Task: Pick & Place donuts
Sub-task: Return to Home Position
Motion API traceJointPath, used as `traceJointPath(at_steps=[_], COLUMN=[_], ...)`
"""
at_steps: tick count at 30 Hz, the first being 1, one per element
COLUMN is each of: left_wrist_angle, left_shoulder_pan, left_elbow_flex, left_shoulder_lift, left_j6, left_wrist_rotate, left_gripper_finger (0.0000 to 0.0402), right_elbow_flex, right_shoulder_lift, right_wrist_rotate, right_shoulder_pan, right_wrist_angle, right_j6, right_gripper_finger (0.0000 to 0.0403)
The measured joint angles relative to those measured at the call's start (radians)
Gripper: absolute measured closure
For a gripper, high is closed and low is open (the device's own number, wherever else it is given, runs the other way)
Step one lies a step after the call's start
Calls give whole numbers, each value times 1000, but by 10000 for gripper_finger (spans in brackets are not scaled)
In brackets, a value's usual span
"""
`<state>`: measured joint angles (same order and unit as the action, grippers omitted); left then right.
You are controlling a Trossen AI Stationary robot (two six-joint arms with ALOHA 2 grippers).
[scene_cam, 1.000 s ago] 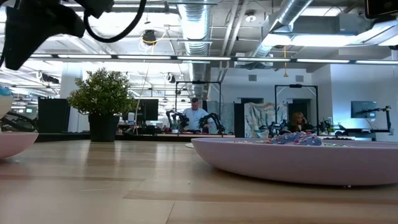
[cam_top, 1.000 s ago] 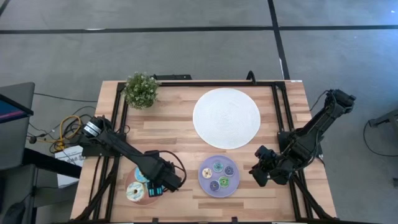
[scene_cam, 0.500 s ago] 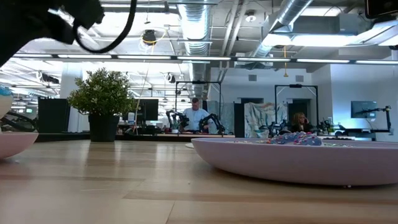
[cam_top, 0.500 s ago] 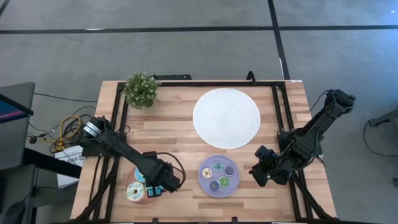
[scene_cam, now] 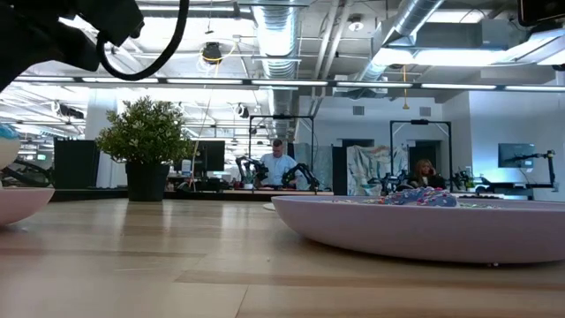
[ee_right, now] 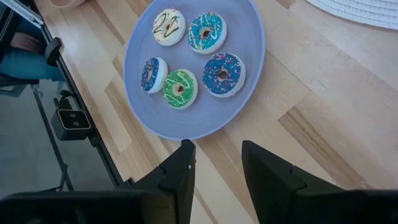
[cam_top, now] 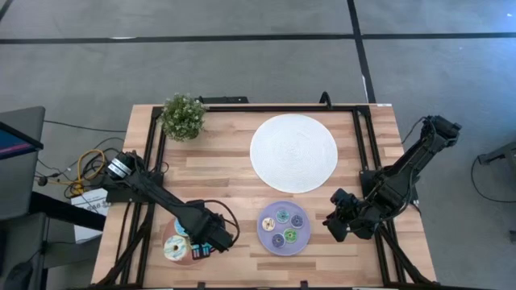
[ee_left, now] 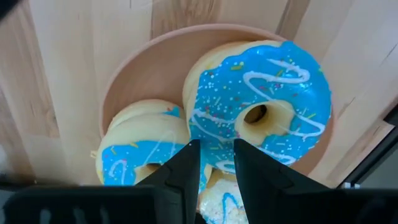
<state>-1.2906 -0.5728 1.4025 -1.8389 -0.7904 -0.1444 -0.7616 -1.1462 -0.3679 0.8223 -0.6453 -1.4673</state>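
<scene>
Left gripper (ee_left: 216,144) has eased back a touch over the pink plate (ee_left: 134,68); fingers narrowly apart, holding nothing; big blue donuts (ee_left: 261,112) lie piled right beneath it; right gripper (ee_right: 217,144) waits, spread and empty, five small donuts (ee_right: 180,87) on the purple plate (ee_right: 255,37) just ahead; no loose donuts visible; the task is not finished yet.
</scene>
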Motion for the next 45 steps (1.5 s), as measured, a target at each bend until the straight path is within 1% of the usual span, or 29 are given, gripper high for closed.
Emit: traceJointPath(at_steps=[7, 14, 17, 23, 28, 31, 34, 36, 39, 42, 45], left_wrist_angle=[3, -8, -33, -113, -91, -24, 110, 218, 383, 535, 662], left_shoulder_pan=[-1, -1, -1, 3, 33, 65, 107, 133, 167, 195, 228], left_elbow_flex=[0, 6, 40, 155, 238, 259, 263, 264, 264, 264, 264], left_shoulder_lift=[0, 0, 1, 2, 3, 3, 3, 3, 3, 3, 1], left_j6=[-9, -35, -47, -49, -29, 11, 79, 161, 335, 487, 570], left_wrist_rotate=[27, 11, 13, 50, 121, 190, 246, 292, 342, 381, 425], left_gripper_finger=[310, 310, 310, 310, 310, 310, 310, 311, 317, 331, 355], right_elbow_flex=[0, 0, 0, 0, 0, 0, 0, 0, 0, 0, 0], right_shoulder_lift=[0, 0, 0, 0, 0, 0, 0, 0, 0, 0, 0], right_wrist_rotate=[0, 0, 0, 0, 0, 0, 0, 0, 0, 1, 3], right_shoulder_pan=[0, 0, 0, 0, 0, -8, -24, -38, -62, -87, -110], right_wrist_angle=[0, 3, 3, 3, 0, -9, -17, -35, -99, -172, -199], right_j6=[0, 0, 2, 9, 9, 10, 10, 10, 13, 100, 180], right_gripper_finger=[280, 280, 280, 280, 280, 280, 280, 280, 280, 280, 280])
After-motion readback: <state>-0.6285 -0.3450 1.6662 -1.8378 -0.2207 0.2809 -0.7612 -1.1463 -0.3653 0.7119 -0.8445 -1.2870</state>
